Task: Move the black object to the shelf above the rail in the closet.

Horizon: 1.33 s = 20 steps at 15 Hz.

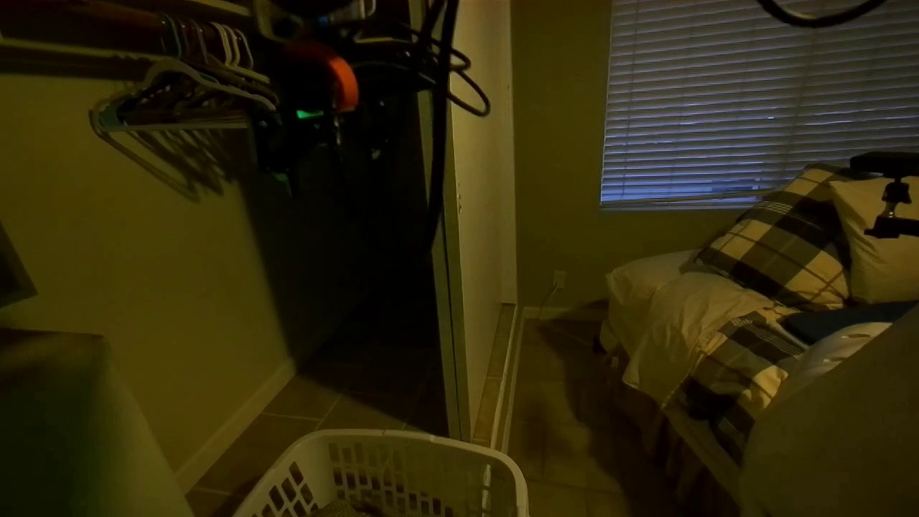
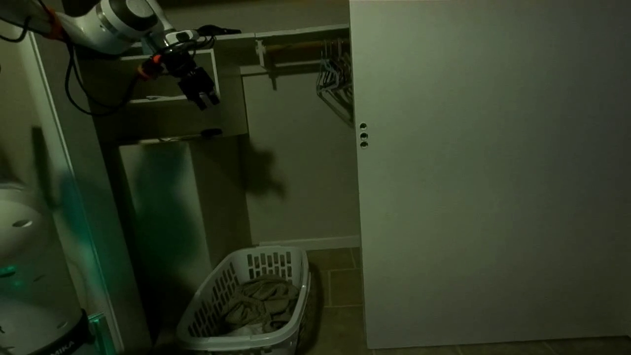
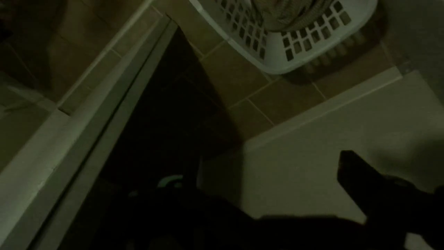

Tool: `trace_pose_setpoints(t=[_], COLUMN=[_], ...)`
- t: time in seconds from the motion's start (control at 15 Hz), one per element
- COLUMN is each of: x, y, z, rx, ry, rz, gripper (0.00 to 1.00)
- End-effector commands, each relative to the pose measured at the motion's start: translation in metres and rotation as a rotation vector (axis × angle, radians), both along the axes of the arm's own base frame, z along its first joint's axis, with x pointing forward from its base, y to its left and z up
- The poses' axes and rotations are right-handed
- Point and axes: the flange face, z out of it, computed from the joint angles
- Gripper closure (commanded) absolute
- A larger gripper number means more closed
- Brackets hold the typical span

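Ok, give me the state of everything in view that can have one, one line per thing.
Pincer, open
Closet door, partly open
Laundry basket, upright, holding crumpled cloth
Hangers, hanging from the rail
Window blinds, lowered
Plaid pillow, tilted
Robot's base light, lit green

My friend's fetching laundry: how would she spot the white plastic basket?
In an exterior view, find the broad pale door. Low to its left, beside brown floor tiles, is the basket. Unlike its neighbours, it has slotted walls around crumpled brownish cloth.

The robot base (image 2: 34, 296) bears letters reading "MIKA".
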Motion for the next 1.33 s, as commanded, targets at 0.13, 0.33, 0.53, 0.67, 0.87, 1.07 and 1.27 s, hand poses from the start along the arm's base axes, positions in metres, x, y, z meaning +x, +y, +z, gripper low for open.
trace_pose_setpoints(t=[0.13,0.33,0.53,0.67,0.87,1.07,1.27], x=[0.032,0.035,0.034,0.025,0.031,0.039,0.058], y=[0.084,0.130,0.169,0.159,0.168,0.174,0.190], z=[0.052,0.058,0.063,0.056,0.056,0.060,0.068], rx=[0.049,0.059,0.054,0.063,0.069,0.099,0.160], ry=[-0.042,-0.041,-0.032,-0.032,-0.028,-0.070,-0.207], rz=[0.301,0.461,0.625,0.574,0.608,0.653,0.745], gripper=[0.00,0.00,0.00,0.00,0.00,0.00,0.00])
